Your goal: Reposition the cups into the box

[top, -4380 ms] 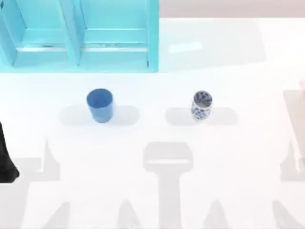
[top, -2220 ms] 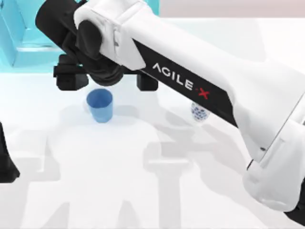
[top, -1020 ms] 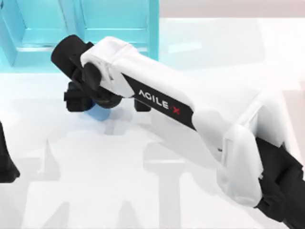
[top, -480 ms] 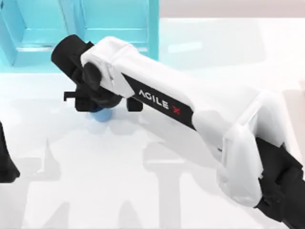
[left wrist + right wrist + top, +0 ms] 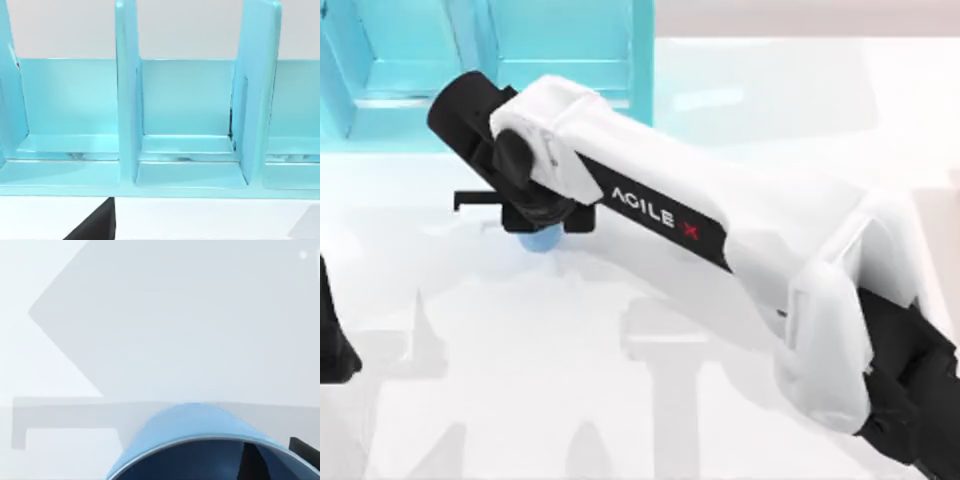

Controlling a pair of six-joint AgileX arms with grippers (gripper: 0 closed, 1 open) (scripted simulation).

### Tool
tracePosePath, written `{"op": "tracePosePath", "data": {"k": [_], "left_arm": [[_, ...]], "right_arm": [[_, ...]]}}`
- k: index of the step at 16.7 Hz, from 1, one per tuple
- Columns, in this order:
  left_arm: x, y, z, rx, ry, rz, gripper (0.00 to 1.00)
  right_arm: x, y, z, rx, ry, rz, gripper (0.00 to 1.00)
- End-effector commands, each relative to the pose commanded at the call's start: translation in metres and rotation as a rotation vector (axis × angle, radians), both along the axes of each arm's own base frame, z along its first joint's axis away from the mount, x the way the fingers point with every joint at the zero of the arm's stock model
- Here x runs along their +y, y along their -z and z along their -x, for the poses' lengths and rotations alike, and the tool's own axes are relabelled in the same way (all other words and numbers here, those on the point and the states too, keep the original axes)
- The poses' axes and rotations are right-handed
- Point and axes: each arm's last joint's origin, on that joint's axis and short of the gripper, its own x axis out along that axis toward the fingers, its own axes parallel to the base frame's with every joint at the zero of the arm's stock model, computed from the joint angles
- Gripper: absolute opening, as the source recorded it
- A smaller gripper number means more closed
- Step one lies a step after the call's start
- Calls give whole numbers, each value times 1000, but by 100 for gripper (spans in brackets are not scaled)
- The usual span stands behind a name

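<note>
Right hand (image 5: 532, 222) is clenched round the blue cup (image 5: 537, 238), which sits beneath it, near the box (image 5: 642, 60).

A plain blue cup (image 5: 534, 240) is seen upright on the desk, just at 6 o'clock of the turquoise box (image 5: 570, 70), mostly covered from above. The box's upright dividers (image 5: 127, 100) form open compartments.
</note>
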Motion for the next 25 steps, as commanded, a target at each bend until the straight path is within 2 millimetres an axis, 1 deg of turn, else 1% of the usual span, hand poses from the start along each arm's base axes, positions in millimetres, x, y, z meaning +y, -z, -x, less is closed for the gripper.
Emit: {"op": "tracePosePath", "data": {"k": [6,8,10,12,14,18,20,22,25], "left_arm": [[0,0,0,0,0,0,100],[0,0,0,0,0,0,100],[0,0,0,0,0,0,100],[0,0,0,0,0,0,100],[0,0,0,0,0,0,100],[0,0,0,0,0,0,100],[0,0,0,0,0,0,100],[0,0,0,0,0,0,100],[0,0,0,0,0,0,100]], "right_arm": [[0,0,0,0,0,0,0],[1,-3,2,-2,-4,-3,0],[-4,-12,0,-5,-8,-5,0],[-17,-30,-3,-9,-9,-7,0],[-35,-50,-5,-7,-7,-3,0],[-78,-86,0,3,-4,4,0],[-93,-98,2,0,-4,-1,0],[-99,-103,3,-2,-4,-3,0],[-96,-102,4,-2,-7,-2,0]]}}
